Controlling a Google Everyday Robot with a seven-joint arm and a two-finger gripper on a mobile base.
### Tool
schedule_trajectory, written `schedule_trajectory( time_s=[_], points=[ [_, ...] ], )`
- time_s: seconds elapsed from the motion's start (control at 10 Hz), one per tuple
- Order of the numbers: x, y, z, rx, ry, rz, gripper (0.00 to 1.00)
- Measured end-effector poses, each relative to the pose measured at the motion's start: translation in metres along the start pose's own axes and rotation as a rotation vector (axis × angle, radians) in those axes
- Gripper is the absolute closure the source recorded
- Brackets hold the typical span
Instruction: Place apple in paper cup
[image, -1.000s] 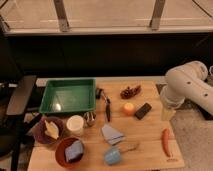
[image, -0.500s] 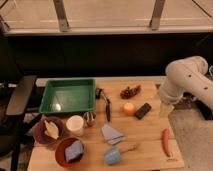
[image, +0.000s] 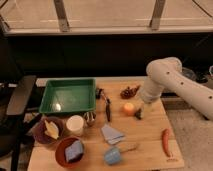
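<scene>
The apple, small, round and yellow-orange, lies on the wooden table right of centre. The white paper cup stands upright at the left, just below the green tray. My white arm comes in from the right and bends down toward the table. The gripper hangs well above the table, just right of the apple, over a small dark object. The apple is not lifted.
A pine cone lies behind the apple. A black utensil, a metal cup, a grey-blue cloth, a tipped light blue cup, a carrot, a red bowl and a dark bowl share the table.
My arm has swung left and down from the table's right edge toward the apple. The gripper now covers the small black object beside it. Nothing on the table has moved.
</scene>
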Motion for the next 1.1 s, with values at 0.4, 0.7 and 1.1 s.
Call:
schedule_trajectory(
  time_s=[0.4,0.7,1.1],
  points=[
    [-0.041,-0.023,0.028,0.033,-0.037,-0.058,0.35],
    [-0.041,-0.023,0.028,0.033,-0.037,-0.056,0.35],
    [-0.027,-0.035,0.039,0.073,0.003,0.014,0.35]
  ],
)
